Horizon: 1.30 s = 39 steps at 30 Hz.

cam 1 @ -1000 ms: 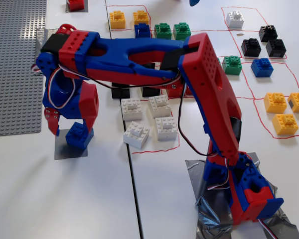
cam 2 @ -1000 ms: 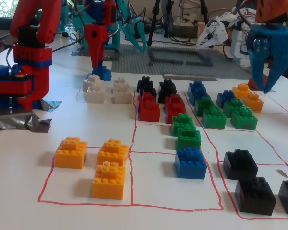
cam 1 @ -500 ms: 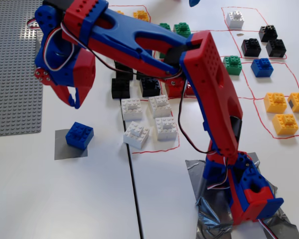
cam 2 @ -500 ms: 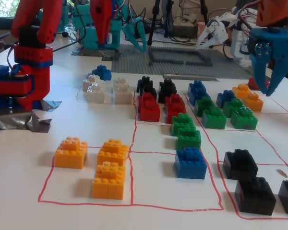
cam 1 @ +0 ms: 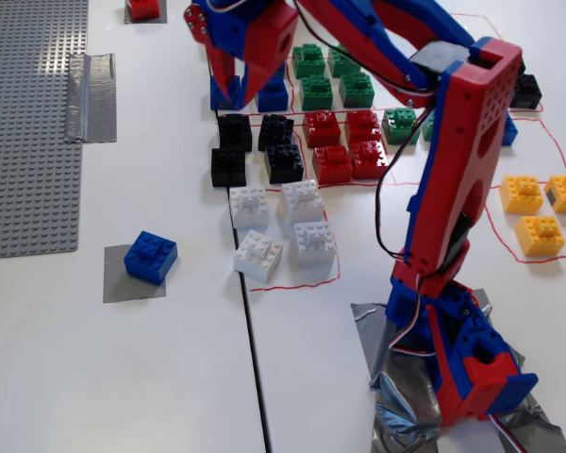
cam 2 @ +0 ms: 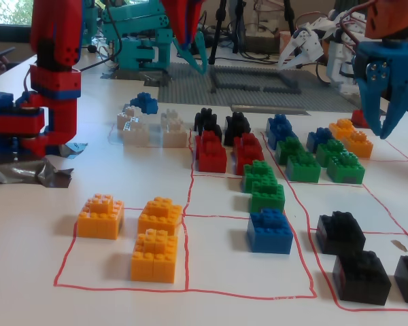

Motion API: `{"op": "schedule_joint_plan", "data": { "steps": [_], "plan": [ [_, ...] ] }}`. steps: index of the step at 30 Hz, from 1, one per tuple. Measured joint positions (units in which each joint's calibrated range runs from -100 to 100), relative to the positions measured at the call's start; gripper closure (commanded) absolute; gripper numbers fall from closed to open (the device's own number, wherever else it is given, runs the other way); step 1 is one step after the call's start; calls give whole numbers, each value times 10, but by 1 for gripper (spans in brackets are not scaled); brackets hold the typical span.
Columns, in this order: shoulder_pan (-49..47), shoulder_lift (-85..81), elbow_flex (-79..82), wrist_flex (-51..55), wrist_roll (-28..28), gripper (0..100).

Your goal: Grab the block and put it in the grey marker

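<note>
The gripper (cam 1: 234, 87) had swung away over the far bricks, fingers apart and empty. The blue block (cam 1: 151, 256) stayed on the grey marker (cam 1: 119, 286).

Lighting is bright and even in both fixed views. In one, my table (cam 1: 123, 377) reads clean white with no blown-out patches; shadows under the blocks are soft and short. My arm (cam 1: 462, 179) is sharp at lower right, slightly smeared at the top edge of the frame. In the other view, daylight enters from a window (cam 2: 3, 10) at upper left, which is overexposed. Foreground blocks are crisp; the background clutter along the top softens. I see no obvious edge distortion.
</note>
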Motion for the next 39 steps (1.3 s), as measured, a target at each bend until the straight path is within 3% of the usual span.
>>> {"op": "schedule_joint_plan", "data": {
  "steps": [23, 31, 39],
  "plan": [
    [363, -145, 208, -44, 19, 100],
    [373, -147, 314, -142, 18, 100],
    [374, -147, 329, -159, 18, 100]
  ]
}}
